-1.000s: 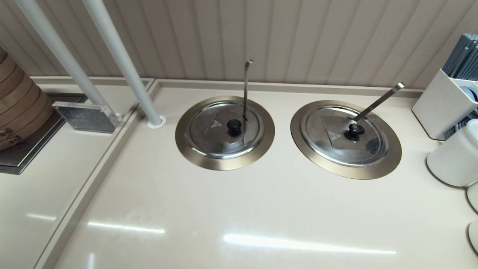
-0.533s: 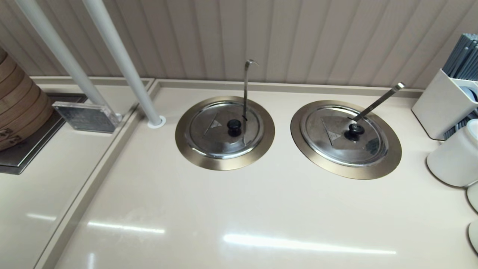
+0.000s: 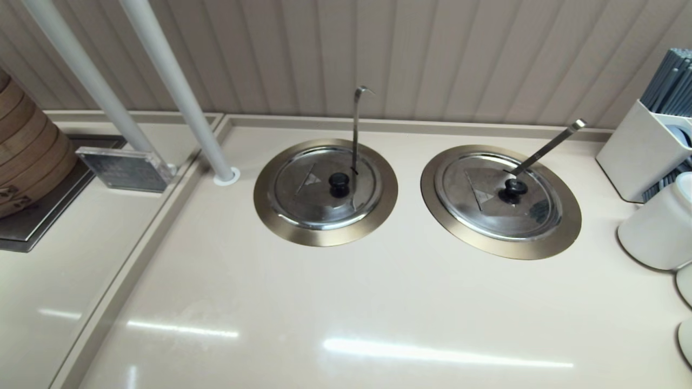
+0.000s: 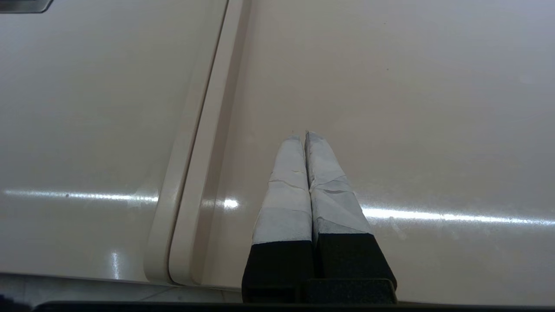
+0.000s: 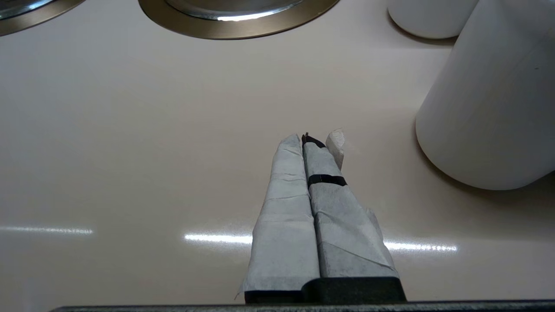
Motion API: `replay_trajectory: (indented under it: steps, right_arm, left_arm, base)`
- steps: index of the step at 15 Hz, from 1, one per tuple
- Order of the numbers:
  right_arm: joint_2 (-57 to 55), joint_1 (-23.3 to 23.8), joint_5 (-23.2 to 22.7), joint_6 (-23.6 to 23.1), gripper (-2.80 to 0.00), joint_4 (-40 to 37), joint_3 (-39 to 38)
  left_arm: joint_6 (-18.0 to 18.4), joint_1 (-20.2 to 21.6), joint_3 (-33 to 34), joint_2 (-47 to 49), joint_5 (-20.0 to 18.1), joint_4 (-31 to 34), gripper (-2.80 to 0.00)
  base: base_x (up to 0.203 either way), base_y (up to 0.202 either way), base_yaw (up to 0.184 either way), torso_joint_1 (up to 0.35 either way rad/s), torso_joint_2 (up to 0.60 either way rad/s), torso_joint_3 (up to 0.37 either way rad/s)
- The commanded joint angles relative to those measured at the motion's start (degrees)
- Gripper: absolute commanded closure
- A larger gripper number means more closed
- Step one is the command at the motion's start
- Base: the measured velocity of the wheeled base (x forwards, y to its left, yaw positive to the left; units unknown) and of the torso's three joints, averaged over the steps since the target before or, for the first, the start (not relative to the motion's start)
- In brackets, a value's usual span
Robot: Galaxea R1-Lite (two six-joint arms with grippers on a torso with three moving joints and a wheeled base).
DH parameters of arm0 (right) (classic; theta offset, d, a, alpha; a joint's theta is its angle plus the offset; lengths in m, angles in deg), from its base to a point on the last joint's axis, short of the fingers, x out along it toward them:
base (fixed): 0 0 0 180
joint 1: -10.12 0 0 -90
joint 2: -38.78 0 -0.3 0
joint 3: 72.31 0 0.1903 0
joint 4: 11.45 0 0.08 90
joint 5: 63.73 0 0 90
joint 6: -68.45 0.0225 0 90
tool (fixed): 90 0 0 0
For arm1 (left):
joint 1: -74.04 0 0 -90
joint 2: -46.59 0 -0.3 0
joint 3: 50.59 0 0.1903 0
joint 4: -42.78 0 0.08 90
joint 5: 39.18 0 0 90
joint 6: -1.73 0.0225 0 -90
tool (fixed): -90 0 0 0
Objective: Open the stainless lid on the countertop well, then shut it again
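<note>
The stainless lid (image 3: pixel 316 189) with its black ball knob (image 3: pixel 339 183) lies shut on the countertop well, whose bronze ring (image 3: pixel 270 201) sits left of centre in the head view. A hook-tipped ladle handle (image 3: pixel 355 129) stands up through the lid's notch. Neither arm shows in the head view. My left gripper (image 4: pixel 301 136) is shut on nothing over bare counter beside a raised seam (image 4: pixel 195 151). My right gripper (image 5: pixel 303 138) is shut and empty, low over the counter, well short of the rings; an edge of the well's ring (image 5: pixel 30 19) shows far off.
The twin lid (image 3: pixel 486 202) with a straight ladle handle (image 3: pixel 549 146) sits to the right. A white jar (image 3: pixel 657 227) (image 5: pixel 490 108) and utensil holder (image 3: pixel 638 151) crowd the right edge. Two white poles (image 3: pixel 178 92) and a bamboo steamer (image 3: pixel 27 151) stand at the left.
</note>
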Motion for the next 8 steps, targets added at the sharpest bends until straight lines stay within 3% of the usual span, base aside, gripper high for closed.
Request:
replay_trajectory:
  steps: [1, 8]
  right_arm:
    - [0.0, 0.0, 0.0, 0.0, 0.00, 0.0, -0.3]
    - [0.0, 0.0, 0.0, 0.2, 0.00, 0.0, -0.3]
  left_arm:
    - [0.0, 0.0, 0.0, 0.2, 0.0, 0.0, 0.00]
    - [-0.4, 0.0, 0.0, 0.2, 0.1, 0.0, 0.00]
  base:
    - [0.000, 0.000, 0.000, 0.000, 0.00, 0.000]
    - [0.000, 0.000, 0.000, 0.000, 0.00, 0.000]
